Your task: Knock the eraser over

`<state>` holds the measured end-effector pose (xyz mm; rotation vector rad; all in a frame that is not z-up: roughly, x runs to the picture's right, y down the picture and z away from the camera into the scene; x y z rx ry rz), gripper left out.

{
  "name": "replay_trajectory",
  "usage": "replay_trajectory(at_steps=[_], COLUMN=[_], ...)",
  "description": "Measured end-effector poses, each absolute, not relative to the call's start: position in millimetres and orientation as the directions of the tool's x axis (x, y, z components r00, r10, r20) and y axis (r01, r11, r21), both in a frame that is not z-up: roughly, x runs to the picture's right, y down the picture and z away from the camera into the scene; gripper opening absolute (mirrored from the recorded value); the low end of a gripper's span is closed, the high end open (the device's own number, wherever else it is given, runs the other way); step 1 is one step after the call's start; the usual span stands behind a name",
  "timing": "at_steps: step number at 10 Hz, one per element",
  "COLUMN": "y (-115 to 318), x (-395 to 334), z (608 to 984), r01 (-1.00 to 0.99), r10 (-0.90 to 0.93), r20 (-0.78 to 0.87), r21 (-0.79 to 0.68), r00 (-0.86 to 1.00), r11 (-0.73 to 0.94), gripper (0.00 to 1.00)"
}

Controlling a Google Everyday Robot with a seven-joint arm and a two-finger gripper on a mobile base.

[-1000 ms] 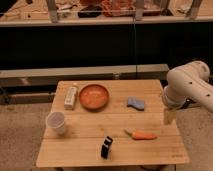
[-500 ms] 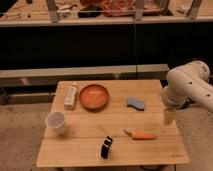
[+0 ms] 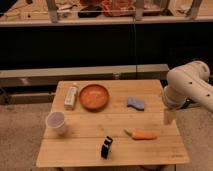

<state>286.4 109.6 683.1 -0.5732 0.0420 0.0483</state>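
The eraser is a small black block with a pale stripe. It stands upright near the front edge of the wooden table, left of the carrot. My gripper hangs from the white arm over the table's right edge. It is well to the right of the eraser and beyond the carrot, apart from both.
An orange plate sits at the back middle, a white bottle at the back left, a blue-grey pad at the back right, and a white cup at the left. A dark counter runs behind the table.
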Motion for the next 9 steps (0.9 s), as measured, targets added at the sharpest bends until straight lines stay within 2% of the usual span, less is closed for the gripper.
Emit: replay_trajectory(at_steps=[5,9], y=[112.5,151.3], x=[284.1,246.9], z=[682.8,681.0], r01=[-0.048,0.067], r10=[0.026,-0.063], r20=[-0.048,0.026], r21=[-0.541,-0.543], r00=[0.999,0.998], r11=[0.839,0.837], gripper=[0.80,0.80])
